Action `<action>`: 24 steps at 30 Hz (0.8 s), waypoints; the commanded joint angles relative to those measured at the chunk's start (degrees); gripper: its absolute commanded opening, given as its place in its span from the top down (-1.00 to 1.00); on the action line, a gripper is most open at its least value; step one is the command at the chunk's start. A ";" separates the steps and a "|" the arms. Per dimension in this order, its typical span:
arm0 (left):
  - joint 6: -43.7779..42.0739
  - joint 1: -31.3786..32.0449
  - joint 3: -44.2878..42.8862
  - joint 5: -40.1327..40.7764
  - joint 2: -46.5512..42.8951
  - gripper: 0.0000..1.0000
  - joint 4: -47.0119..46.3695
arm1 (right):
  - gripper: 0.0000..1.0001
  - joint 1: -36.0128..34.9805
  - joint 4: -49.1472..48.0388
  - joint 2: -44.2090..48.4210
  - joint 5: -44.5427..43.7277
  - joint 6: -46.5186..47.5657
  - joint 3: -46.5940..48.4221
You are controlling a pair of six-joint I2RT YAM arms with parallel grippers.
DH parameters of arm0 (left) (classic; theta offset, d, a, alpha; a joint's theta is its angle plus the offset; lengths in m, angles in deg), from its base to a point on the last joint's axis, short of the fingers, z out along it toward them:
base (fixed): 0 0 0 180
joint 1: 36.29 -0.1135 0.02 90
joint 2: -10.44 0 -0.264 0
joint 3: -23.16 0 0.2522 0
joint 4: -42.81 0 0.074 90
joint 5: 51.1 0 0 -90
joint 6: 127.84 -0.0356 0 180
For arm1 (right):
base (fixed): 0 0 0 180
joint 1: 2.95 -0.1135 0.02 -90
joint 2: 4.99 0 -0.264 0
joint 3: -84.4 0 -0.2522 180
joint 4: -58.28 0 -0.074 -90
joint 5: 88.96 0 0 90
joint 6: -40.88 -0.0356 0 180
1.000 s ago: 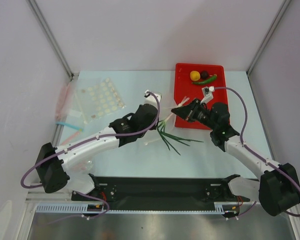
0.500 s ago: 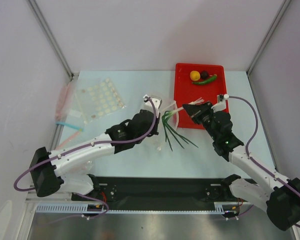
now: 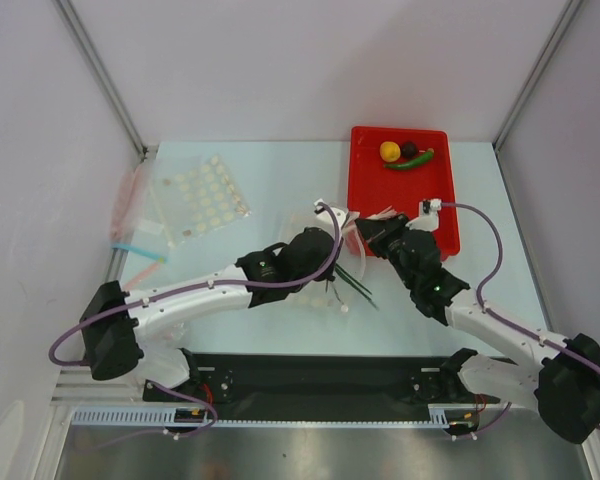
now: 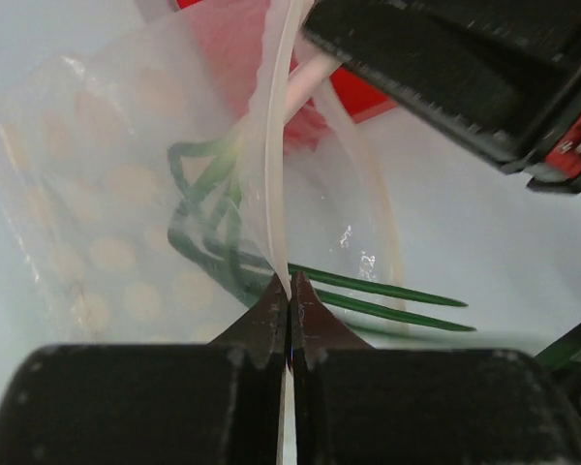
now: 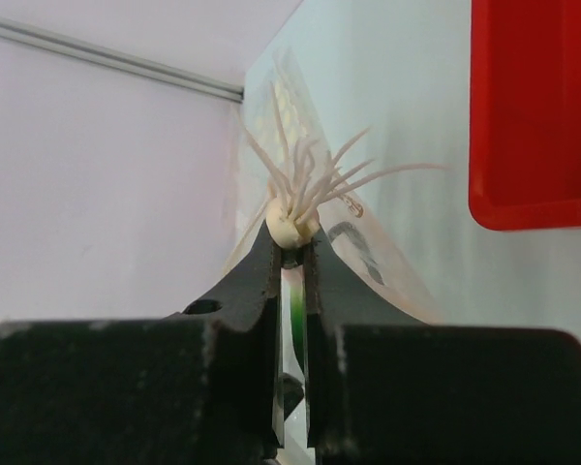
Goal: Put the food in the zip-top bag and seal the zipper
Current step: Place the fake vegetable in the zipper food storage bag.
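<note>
While the stalks go in, key relation: the zip-top bag (image 4: 107, 242) lies just left of the right tool (image 5: 290, 254), mouth open toward it, near the centre of the desk (image 3: 280, 170).
Long axis: green stalks (image 4: 397, 292) run from the root end, toward the far edge, to the leaf tips, toward the near edge.
Stalk position: some leaves show through the dotted film, so they are partly inside. I cannot tell whether the straight tips are in or out.
Right tool: pinched narrow on the pale root bulb, rootlets fanning past the tips.
Left tool (image 4: 289, 288): closed on the zipper strip (image 4: 275, 165), holding one lip up.
Nearer arm: right, since it carries the stalks. Judgement: it must push leaf-first, leftward, through the mouth.
Left arm pose: stretched from the near-left corner to the centre.
Right arm pose: folded from the near-right corner, wrist turned left.
Remaining food: lemon (image 3: 389, 151), maroon ball (image 3: 409, 148) and chili (image 3: 412, 161) on the red tray (image 3: 375, 190) at the far edge.
</note>
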 commanded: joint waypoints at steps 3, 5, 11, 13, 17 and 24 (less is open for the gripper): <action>-0.16 0.36 -3.89 -2.75 -1.71 0.99 -0.40 | 1.00 -3.58 -4.13 -2.11 -11.75 6.10 0.91; -0.25 0.36 -4.15 -4.60 -2.67 0.99 -0.31 | 1.00 -3.58 -5.01 -3.16 -12.29 5.49 0.39; -0.87 0.27 -4.76 -8.04 -1.11 0.99 -0.84 | 1.00 -5.51 -9.58 -3.70 -9.83 4.60 -1.02; -0.34 -0.25 -4.50 -7.07 -0.83 0.99 -1.10 | 1.00 -7.62 -9.93 -3.25 -11.05 6.18 -0.94; -0.08 -2.27 -3.53 -8.74 -1.45 0.99 -2.86 | 1.00 -8.59 -10.64 -4.30 -10.27 7.85 -0.59; -1.13 -5.08 -3.80 -10.41 -5.31 0.99 -3.12 | 1.00 -8.94 -20.99 -6.50 -4.83 15.40 -3.30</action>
